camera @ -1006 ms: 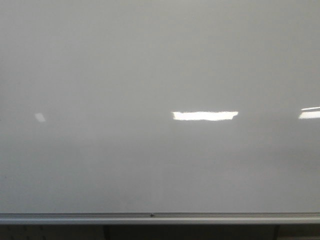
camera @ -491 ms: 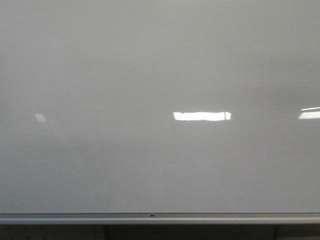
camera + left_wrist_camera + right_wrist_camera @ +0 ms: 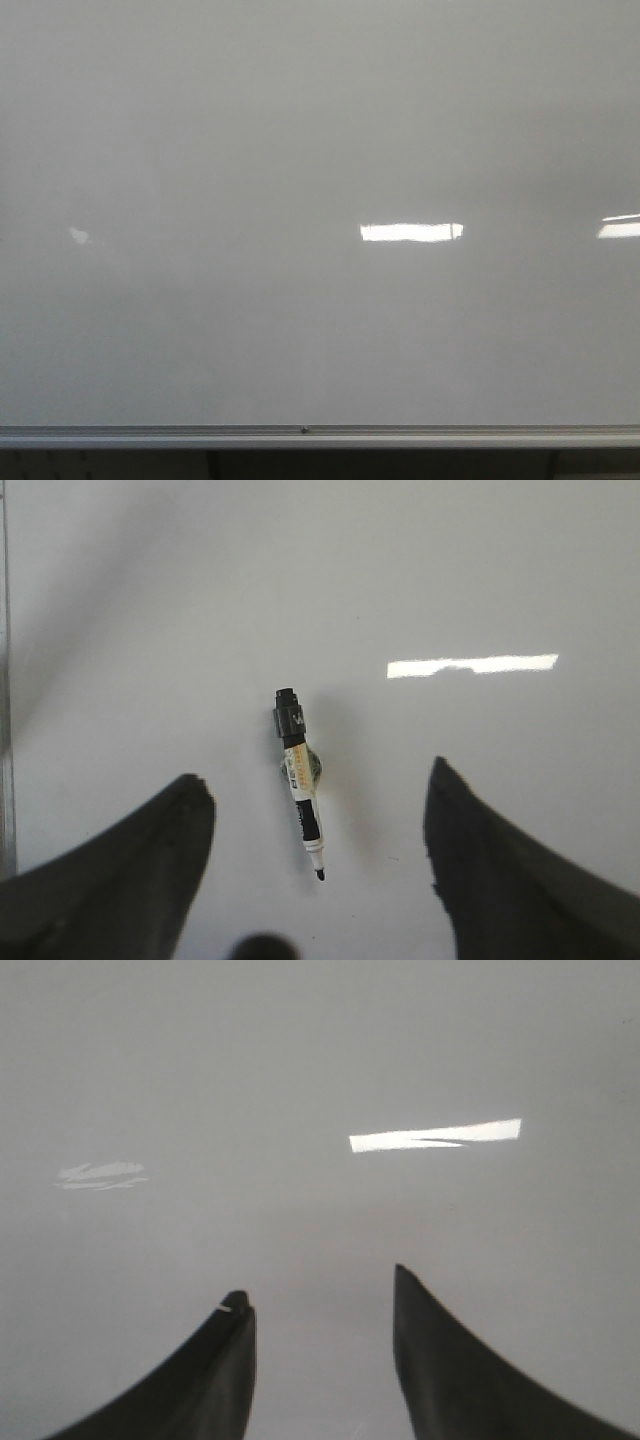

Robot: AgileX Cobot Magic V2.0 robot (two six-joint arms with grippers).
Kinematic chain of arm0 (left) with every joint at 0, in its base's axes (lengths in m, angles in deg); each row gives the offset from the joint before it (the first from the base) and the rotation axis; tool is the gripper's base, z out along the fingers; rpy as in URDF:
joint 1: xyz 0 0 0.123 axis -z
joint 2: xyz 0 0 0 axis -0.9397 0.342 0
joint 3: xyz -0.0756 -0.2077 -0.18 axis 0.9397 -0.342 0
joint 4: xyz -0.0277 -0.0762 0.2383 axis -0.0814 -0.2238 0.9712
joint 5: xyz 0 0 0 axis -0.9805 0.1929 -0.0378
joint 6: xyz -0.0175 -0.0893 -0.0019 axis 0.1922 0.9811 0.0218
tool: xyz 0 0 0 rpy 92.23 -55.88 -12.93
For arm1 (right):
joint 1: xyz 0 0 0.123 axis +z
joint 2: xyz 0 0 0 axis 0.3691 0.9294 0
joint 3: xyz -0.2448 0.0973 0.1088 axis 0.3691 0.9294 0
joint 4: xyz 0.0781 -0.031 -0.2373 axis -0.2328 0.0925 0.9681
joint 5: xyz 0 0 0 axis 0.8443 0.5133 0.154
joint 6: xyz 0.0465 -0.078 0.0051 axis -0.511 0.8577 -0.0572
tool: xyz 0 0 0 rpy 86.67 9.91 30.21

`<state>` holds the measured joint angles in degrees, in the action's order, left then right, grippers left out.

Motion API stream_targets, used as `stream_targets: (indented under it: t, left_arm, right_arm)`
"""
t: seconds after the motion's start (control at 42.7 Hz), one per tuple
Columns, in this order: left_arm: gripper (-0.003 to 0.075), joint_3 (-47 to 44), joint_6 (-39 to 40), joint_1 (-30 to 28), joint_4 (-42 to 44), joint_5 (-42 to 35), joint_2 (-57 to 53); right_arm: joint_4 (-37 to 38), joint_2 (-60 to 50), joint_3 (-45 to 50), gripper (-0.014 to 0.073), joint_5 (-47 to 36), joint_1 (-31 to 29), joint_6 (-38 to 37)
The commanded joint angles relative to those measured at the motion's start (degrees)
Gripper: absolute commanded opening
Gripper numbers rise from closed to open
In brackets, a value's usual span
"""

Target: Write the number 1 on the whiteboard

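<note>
Marker (image 3: pixel 301 788) lies between left hand (image 3: pixel 320 825) fingers — untouched.

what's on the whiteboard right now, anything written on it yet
Nothing written shows on the whiteboard. In the left wrist view a marker lies against it, between the open left gripper fingers; only bright light reflections otherwise.

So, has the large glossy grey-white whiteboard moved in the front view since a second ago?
No. The whiteboard has not shifted: its silver bottom rail and small dark screw line up as before with the dark structure below.
</note>
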<state>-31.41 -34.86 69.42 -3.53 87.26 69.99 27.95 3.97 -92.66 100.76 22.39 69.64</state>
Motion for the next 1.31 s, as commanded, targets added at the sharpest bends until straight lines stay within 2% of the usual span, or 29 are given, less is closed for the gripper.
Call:
stream_targets:
  t: [0.0,0.234,0.679,0.842,1.287]
  left_arm:
    - [0.0561,1.64,0.22,0.32,-1.7,-4.71,1.31]
    - [0.0573,5.02,0.22,0.32,-5.6,-5.25,14.85]
    - [0.0592,21.16,0.22,-1.32,-8.8,-4.19,48.95]
    - [0.0589,24.12,0.22,-3.32,-9.86,-4.43,55.07]
    - [0.0587,29.61,0.22,-3.11,-9.61,-6.19,65.85]
  right_arm:
    - [0.57,0.83,-2.01,0.0403,-3.86,0.0,0.09]
    - [0.57,0.83,-2.01,0.0403,-3.67,0.0,0.09]
    - [0.57,0.83,-2.01,0.0403,-2.74,0.0,0.09]
    - [0.57,0.83,-2.01,0.0403,-2.53,0.0,0.09]
    - [0.57,0.83,-2.01,0.0403,-2.38,0.0,0.09]
